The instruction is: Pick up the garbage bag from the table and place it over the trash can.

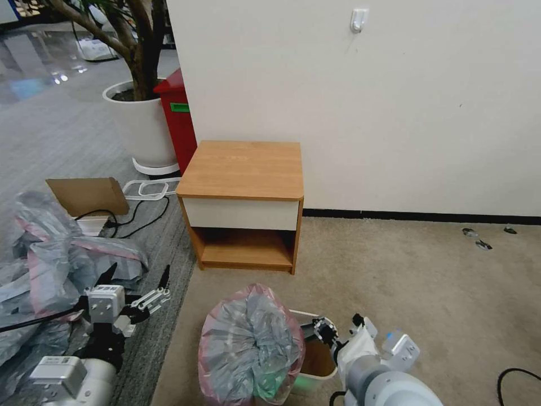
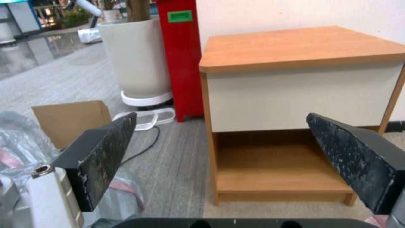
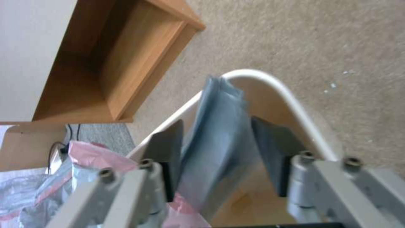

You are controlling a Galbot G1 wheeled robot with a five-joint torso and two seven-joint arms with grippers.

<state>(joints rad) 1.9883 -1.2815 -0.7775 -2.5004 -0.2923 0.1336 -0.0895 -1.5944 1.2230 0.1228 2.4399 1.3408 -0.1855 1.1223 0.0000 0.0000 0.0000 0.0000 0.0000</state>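
The garbage bag [image 1: 251,347] stands puffed up over the left part of the trash can [image 1: 318,361], on the carpet in front of the nightstand [image 1: 242,169], its long axis roughly upright and leaning a little toward the robot, its bunched folds gathering low at the front. It is thin, crinkled, grey and see-through, with a pink rim running around its outer edge. The bag covers most of the can, so only the can's right-hand rim and a slice of its brownish inside are visible; its lower edge is cut off by the picture's border. In the right wrist view a grey-blue flap of the bag [image 3: 219,126] hangs between the pads of the right claw [image 3: 221,148], just inside the cream rim [image 3: 270,85]; the pads stand apart on either side of it, and whether they pinch it is hard to tell. The left claw [image 1: 135,282] hangs spread wide and empty above the heap of grey-pink bags [image 1: 51,259] on the left.
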